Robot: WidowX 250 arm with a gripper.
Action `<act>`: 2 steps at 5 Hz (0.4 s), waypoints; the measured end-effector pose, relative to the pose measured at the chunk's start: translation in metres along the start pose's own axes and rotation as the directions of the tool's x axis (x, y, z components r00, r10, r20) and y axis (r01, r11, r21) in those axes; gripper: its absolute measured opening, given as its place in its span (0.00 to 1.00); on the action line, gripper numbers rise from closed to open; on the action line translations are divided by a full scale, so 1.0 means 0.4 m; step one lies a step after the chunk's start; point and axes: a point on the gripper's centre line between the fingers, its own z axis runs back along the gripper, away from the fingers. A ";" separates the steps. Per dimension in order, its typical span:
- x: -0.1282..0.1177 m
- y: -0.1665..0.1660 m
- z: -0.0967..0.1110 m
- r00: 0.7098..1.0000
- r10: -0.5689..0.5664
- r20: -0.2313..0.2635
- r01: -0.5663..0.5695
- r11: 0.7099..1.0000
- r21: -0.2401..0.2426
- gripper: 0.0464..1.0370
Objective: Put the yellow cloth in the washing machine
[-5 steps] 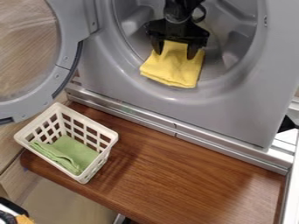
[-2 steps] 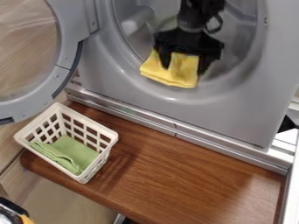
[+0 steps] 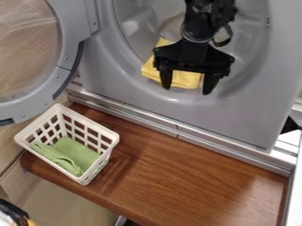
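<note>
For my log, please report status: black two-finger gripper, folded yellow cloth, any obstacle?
Gripper open, over cloth. Cloth on lower opening rim of grey washing machine. Round grey door swung aside, not blocking.

Yellow cloth partly hidden behind gripper, upper ctr. Arm & washer cut off by top edge, door by top & L edges, wood shelf by btm. Btm L corner: dark/white/orange item cut off, can't ID; dark bit near R edge, also unclear.
</note>
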 end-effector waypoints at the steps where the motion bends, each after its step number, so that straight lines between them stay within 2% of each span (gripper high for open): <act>1: -0.053 -0.046 0.018 0.996 -0.027 -0.085 0.019 0.996 -0.085 0.96; 2: -0.067 -0.152 0.095 0.987 -0.096 -0.132 0.072 0.982 -0.177 0.96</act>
